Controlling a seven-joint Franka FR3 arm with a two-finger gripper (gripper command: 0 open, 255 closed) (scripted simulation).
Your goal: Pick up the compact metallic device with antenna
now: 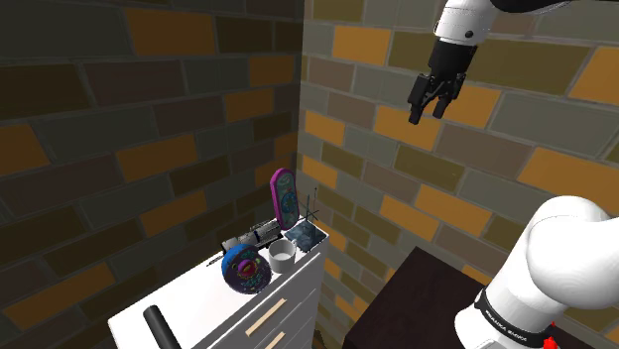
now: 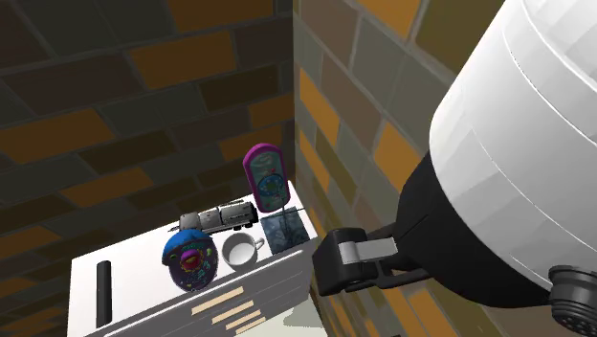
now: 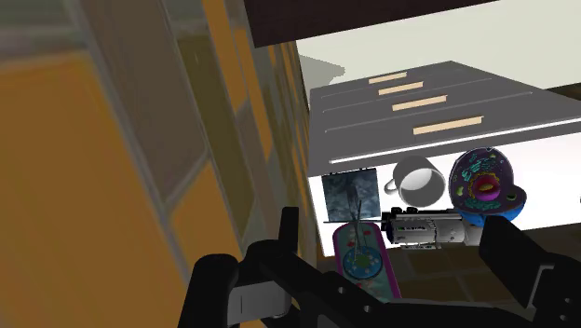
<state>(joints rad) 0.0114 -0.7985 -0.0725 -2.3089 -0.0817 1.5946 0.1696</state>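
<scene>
Shows the gripper (image 1: pixel 429 109) high in the upper right of the shoulder view, in front of the brick wall (image 1: pixel 516 174), fingers parted, clasping nothing. Places the grey metallic device (image 1: pixel 260 235) at lower centre of that frame, lying on the white drawer cabinet (image 1: pixel 193 302), well apart from the gripper. Locates it at the cabinet's right end, by the foot of the upright purple oval (image 1: pixel 284 193), just beside the white cup (image 1: pixel 282 256).
</scene>
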